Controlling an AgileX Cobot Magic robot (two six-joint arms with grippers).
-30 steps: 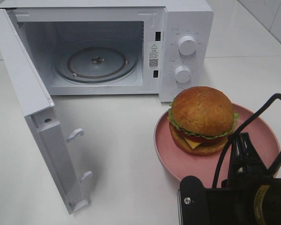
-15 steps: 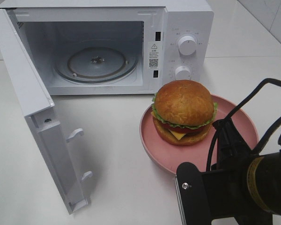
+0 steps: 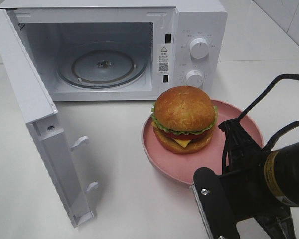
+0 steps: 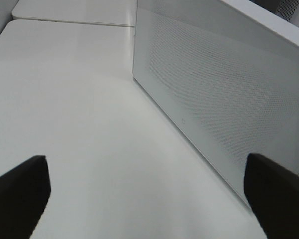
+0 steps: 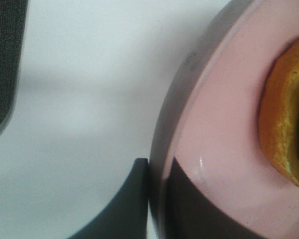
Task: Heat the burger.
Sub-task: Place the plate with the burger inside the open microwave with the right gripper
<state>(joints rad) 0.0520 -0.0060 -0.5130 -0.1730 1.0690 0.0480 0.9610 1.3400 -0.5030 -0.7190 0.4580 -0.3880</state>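
Observation:
The burger (image 3: 183, 118) with its golden domed bun, lettuce and cheese sits on a pink plate (image 3: 179, 167) in front of the microwave's knob panel. My right gripper (image 3: 229, 130) is at the plate's right rim. In the right wrist view that gripper (image 5: 159, 199) is shut on the edge of the plate (image 5: 224, 124), one finger under and one over, with the burger's bun (image 5: 281, 124) just beyond. My left gripper (image 4: 147, 174) is open and holds nothing; it faces the outer side of the microwave door (image 4: 224, 89).
The white microwave (image 3: 199, 25) stands at the back with its door (image 3: 35, 114) swung wide open to the left. Its glass turntable (image 3: 102, 67) is bare. White tabletop lies between the door and the plate.
The plate with the burger has slid left, toward the microwave opening, held by my right gripper. The left gripper has not changed.

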